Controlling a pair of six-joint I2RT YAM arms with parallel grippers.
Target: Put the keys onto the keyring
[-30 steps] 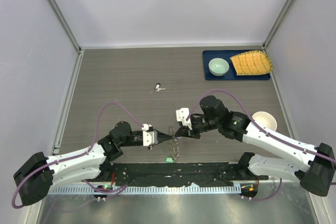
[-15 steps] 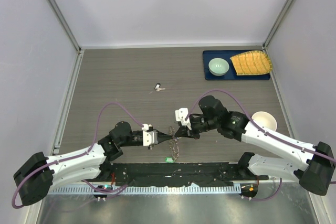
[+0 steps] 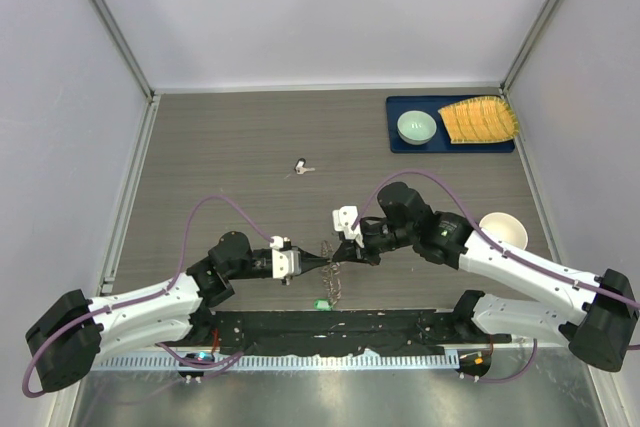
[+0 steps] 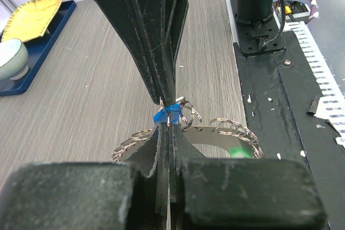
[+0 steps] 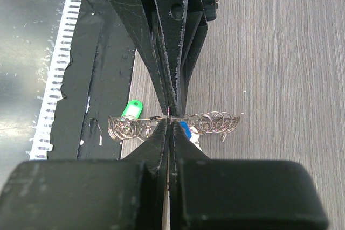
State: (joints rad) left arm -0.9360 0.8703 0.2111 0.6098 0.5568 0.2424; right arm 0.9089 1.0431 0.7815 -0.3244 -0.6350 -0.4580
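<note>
Blue key [image 4: 160, 117] right at the tips of the left claw [image 4: 165, 127] and right claw [image 5: 170, 122], both clenched, meeting at the keyring [image 5: 215, 123]; green key [image 5: 131, 110] just beside them.

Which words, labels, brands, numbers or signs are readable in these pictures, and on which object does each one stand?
None: no view shows any readable text.
The green key head, the blue key head, the keyring, the blue tray, the green bowl and the white bowl carry no visible lettering.
</note>
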